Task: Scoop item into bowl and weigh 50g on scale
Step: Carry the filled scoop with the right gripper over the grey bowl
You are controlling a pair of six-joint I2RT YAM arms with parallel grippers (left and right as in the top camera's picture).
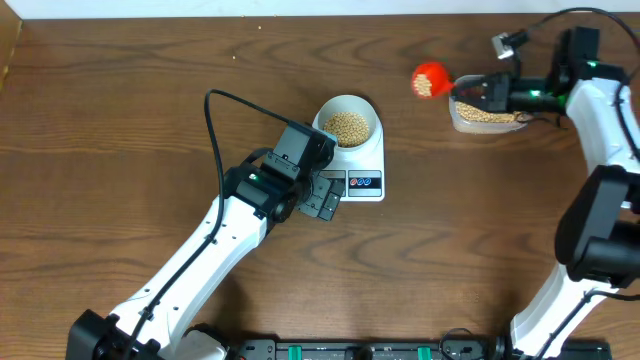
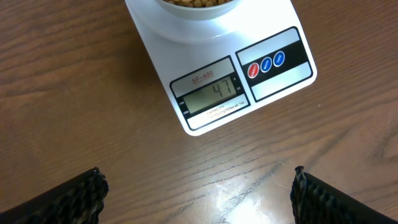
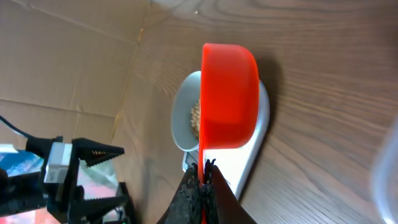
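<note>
The scale (image 2: 280,81) just ahead of the left gripper's (image 2: 198,180) wide-spread jaws is marked SF-400 and its display (image 2: 211,94) reads 47. Under the display is a line of small print starting CAPACITY that is otherwise too fine to read, and the bowl (image 2: 199,15) of beans (image 1: 348,126) on the scale is cut off by the top edge. The right gripper (image 3: 204,171) has its jaws pinched on the thin handle of a red scoop (image 3: 229,93), whose inside is turned away from the wrist camera. The scoop hides part of the bowl and scale beyond, and from overhead a clear tub (image 1: 470,125) of beans lies partly covered beneath those jaws.
</note>
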